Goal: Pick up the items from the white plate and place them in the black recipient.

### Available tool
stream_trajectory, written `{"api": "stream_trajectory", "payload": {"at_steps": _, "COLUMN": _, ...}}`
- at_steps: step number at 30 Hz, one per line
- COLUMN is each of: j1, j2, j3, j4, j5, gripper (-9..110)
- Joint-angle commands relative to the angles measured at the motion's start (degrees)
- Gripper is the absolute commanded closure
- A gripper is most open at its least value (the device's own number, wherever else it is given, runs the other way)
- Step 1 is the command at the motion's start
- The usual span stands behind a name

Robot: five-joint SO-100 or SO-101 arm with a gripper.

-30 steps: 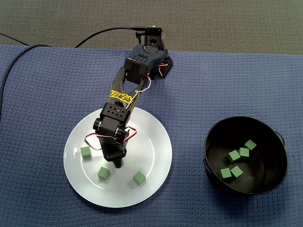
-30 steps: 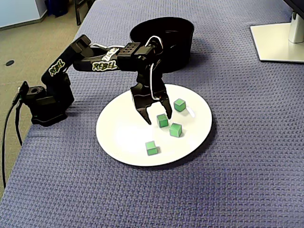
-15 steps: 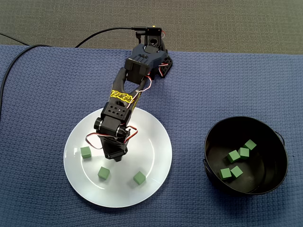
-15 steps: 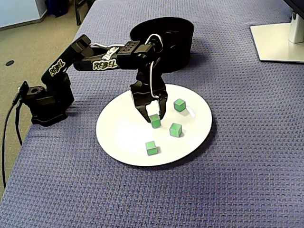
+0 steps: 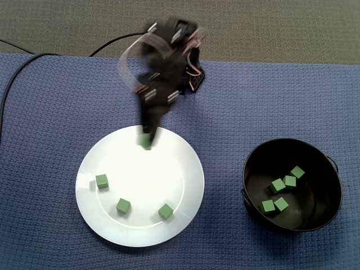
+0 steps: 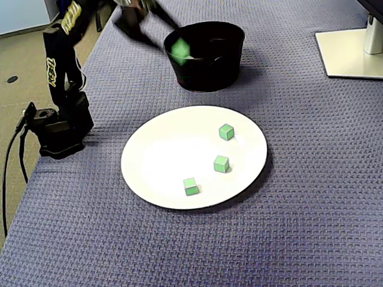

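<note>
Cube (image 5: 147,144) sits clenched in your gripper (image 5: 147,139), raised over the plate's (image 5: 140,174) top edge to clear the bowl's (image 5: 323,188) rim.

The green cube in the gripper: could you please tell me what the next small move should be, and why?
Probably swing rightward, as a fixed view shows it: the gripper holds the green cube raised above the white plate's far edge, and the black bowl, with five cubes inside, sits to the right.

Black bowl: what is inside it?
Five green cubes lie on the bottom of the bowl, seen from above. In the side view its wall hides them; only the dark inside rim shows there. The gripper carries one more cube, outside it.
</note>
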Motion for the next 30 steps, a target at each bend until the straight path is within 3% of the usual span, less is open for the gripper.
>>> {"api": "stream_trajectory", "payload": {"at_steps": 1, "j1": -16.8, "j2": 4.1, "j3": -8.8, "j4": -2.5, "j5": -1.1, "gripper": 101}}
{"api": "stream_trajectory", "payload": {"at_steps": 7, "j1": -37.4, "j2": -10.6, "j3": -13.4, "j4": -6.4, "j5": -3.7, "gripper": 101}}
{"api": "stream_trajectory", "payload": {"at_steps": 16, "j1": -46.2, "j2": -35.4, "j3": -16.1, "j4": -8.1, "j5": -3.7, "gripper": 101}}
{"api": "stream_trajectory", "payload": {"at_steps": 17, "j1": -46.5, "j2": -36.4, "j3": -16.1, "j4": -8.1, "j5": -3.3, "gripper": 94}}
{"api": "stream_trajectory", "payload": {"at_steps": 19, "j1": -46.8, "j2": -36.9, "j3": -16.1, "j4": -6.8, "j5": -3.3, "gripper": 67}}
{"api": "stream_trajectory", "payload": {"at_steps": 21, "j1": -46.5, "j2": -35.2, "j3": -16.1, "j4": -4.8, "j5": -3.9, "gripper": 55}}
{"api": "stream_trajectory", "payload": {"at_steps": 25, "j1": -42.2, "j2": -24.4, "j3": -14.3, "j4": 0.8, "j5": -5.6, "gripper": 54}}
{"api": "stream_trajectory", "payload": {"at_steps": 30, "j1": -28.1, "j2": -8.8, "j3": -4.7, "j4": 0.4, "j5": -6.4, "gripper": 51}}
